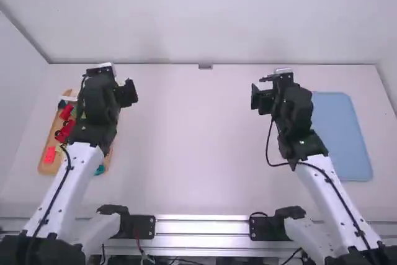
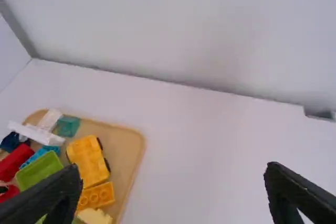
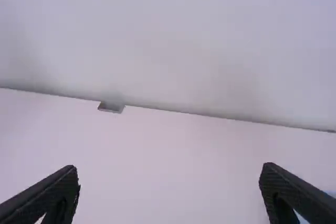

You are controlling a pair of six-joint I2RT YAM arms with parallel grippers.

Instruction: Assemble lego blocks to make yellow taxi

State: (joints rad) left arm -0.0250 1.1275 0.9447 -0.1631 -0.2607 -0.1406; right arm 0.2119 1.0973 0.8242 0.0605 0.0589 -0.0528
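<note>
Your left gripper (image 2: 173, 195) and right gripper (image 3: 170, 195) stood open, empty. The yellow wheeled block (image 2: 87, 160) lay on the tray (image 2: 126, 148); it was likely light, rigid and prone to rolling, so your best hold was across its sides, above the wheels (image 2: 107, 165).

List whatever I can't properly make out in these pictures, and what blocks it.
High view: middle of the tray, behind the left arm.
High view: left side of the blue mat, behind the right arm.
Left wrist view: part of the pale yellow block, cut off by the bottom edge.
Right wrist view: most of the blue mat, cut off by the edge.
</note>
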